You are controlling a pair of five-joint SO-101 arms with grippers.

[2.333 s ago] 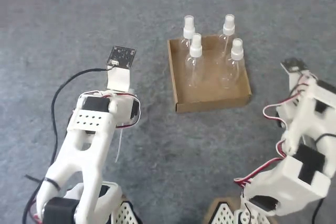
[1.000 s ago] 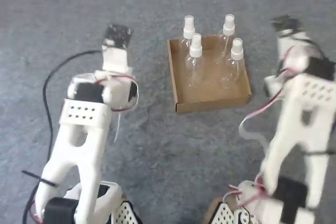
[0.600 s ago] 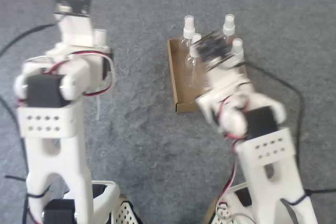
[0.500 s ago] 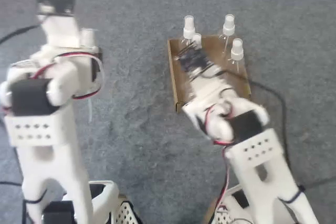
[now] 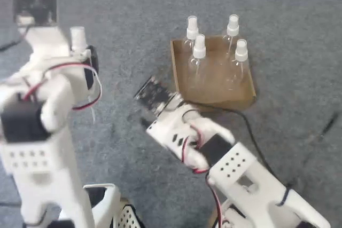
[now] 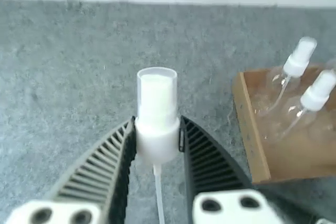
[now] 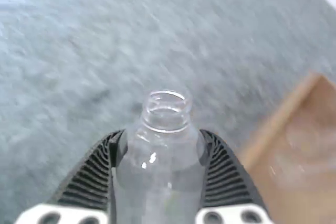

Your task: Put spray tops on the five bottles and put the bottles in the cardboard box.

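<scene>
The left pincer point(image 6: 156, 129) is closed on the collar of a spray top point(image 6: 156, 98), one ribbed finger on each side. It is held high over the far left corner of the surface point(image 5: 133, 25). The right pincer point(image 7: 163, 140) is clamped round the shoulder of an uncapped bottle point(image 7: 167, 114). It sits near the middle of the surface, just off the near left corner of the box point(image 5: 175, 73), where four capped bottles point(image 5: 199, 60) stand.

The step in hand looks like mating the top to this last bottle. To do it well, bring the two together with their axes in one line. Feed the tube point(image 6: 157, 192) into the mouth first, and only then seat the collar on the neck. The tube is thin and will likely catch on the rim if it comes in at an angle. The clear bottle may slip or turn if pushed off-centre, so the right arm should hold it steady.

The top's long axis runs across the left fingers, nozzle end up above them and tube hanging down below them; from above it looks near upright. The bottle's long axis lies across the right fingers, open mouth up above them.
</scene>
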